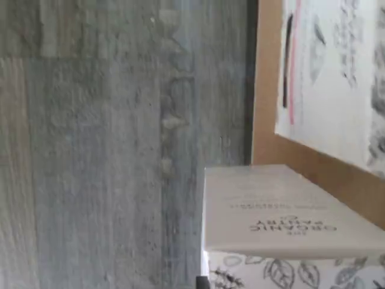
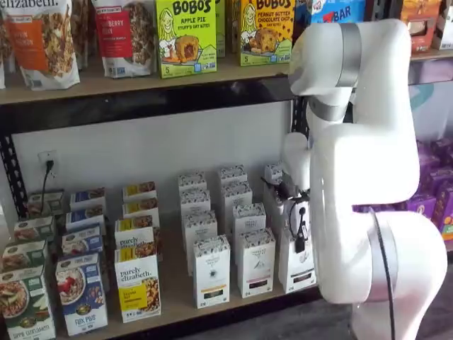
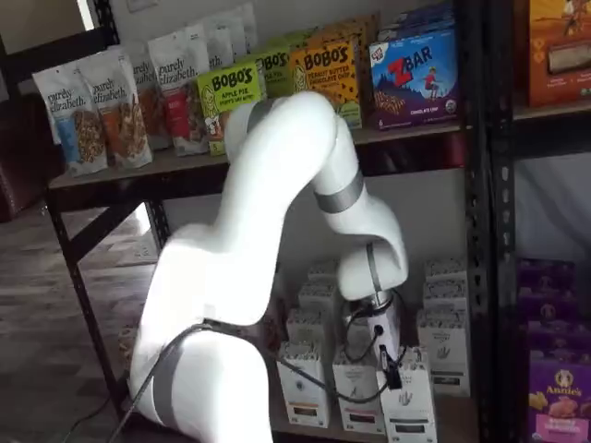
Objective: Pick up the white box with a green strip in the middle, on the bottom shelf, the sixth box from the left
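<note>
- At the lower left of a shelf view, colourful cereal boxes point(image 2: 81, 290) are seen standing on the bottom shelf point(image 2: 173, 280); they are not part of the task
- In the lower middle of that frame, rows of similar white cartons point(image 2: 212, 269) are lined up, close to one another
- Right of centre, at the front of the last row, the white box point(image 2: 297, 265) is held up off the board, out past its front edge, with its neighbour just beside it; it is also seen at the lower middle of a shelf view point(image 3: 407, 406)
- The gripper point(image 2: 300, 237) is placed at the top of this box, and its black fingers are judged to be pinched onto the box's upper edge
- In the wrist view the pale top face of the box point(image 1: 289, 211) is seen close under the camera, which fits a grip
- The white arm point(image 2: 368, 163) fills the right of the frame
- The step in hand is judged to be the carry, with the lift already made
- A steady carry away is called for next, so that neighbouring cartons are not dragged or tipped
</note>
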You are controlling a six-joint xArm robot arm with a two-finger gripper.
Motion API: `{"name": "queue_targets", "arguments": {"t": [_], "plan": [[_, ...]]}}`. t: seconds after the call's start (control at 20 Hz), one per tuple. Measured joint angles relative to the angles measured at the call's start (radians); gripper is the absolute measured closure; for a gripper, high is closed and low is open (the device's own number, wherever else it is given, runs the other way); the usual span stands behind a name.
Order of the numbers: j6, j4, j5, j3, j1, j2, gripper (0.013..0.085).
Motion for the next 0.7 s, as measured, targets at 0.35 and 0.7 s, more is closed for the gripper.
{"name": "queue_targets", "arguments": {"t": [0.35,0.7], "plan": [[0.084,-0.027,-0.011,0.248,0.056,-0.219,0.0490],[0.029,0.145,0.080,0.427,0.170,-0.464,0.0490]]}}
